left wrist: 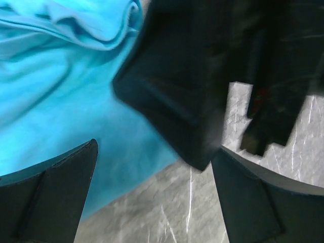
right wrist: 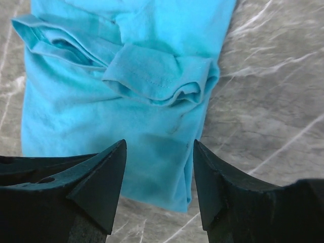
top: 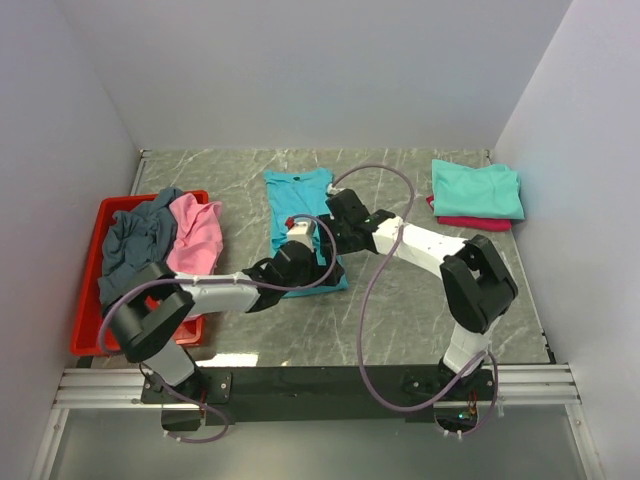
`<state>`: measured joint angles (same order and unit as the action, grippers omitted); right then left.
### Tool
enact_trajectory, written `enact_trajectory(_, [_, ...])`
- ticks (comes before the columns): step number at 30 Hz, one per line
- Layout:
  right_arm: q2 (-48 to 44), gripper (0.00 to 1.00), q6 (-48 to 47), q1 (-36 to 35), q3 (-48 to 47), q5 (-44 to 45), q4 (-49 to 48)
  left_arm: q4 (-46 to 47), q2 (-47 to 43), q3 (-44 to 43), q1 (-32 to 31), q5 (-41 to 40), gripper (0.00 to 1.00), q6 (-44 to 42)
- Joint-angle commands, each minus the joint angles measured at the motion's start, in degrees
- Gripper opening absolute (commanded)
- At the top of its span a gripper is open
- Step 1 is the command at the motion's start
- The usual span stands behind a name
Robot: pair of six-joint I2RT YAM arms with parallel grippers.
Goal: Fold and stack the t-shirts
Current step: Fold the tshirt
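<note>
Marble tabletop (top: 420, 300) | turquoise t-shirt (top: 295, 205) laid flat at 12 for folding | left hand (left wrist: 154, 152), right hand (right wrist: 159, 144) both spread, empty, over it, pre-pinch

Bright, even light from above, soft shadows on the table (top: 240, 185). My left wrist view smears up close; my right wrist view shows the turquoise t-shirt (right wrist: 126, 101) crisp.

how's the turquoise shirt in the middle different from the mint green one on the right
The turquoise shirt is brighter and bluer; the mint-green shirt is paler. The turquoise shirt lies as a long strip straight on the table, sleeve folded in; the mint-green shirt is a compact folded rectangle atop a crimson shirt. Both are plain-coloured cloth.
</note>
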<state>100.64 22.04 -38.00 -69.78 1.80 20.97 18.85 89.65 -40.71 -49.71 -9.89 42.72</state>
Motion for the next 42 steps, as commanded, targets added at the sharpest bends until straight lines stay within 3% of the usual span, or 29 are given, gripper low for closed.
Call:
enact_trajectory(1, [1.7,0.62,0.0,-0.3,-1.9,-2.8,-1.5,8.9,2.9,0.5,-1.3,0.6,0.99,-0.6])
enact_trajectory(11, [8.0,0.59,-1.3,-0.3,-6.3,-6.2,-1.1,11.8,6.9,2.8,-2.7,0.0,0.99,-0.7])
enact_trajectory(21, [15.5,0.59,-1.7,1.3,-12.8,-2.2,1.7,11.7,5.6,9.5,-5.8,-1.1,0.99,2.6])
enact_trajectory(33, [23.7,0.59,-4.0,4.6,-27.6,1.4,7.8,9.8,4.4,13.6,-10.8,-4.8,0.99,6.6])
enact_trajectory(42, [8.6,0.60,-3.3,4.6,-16.5,3.6,3.7,0.5,-3.7,5.7,-13.5,-8.6,0.99,2.2])
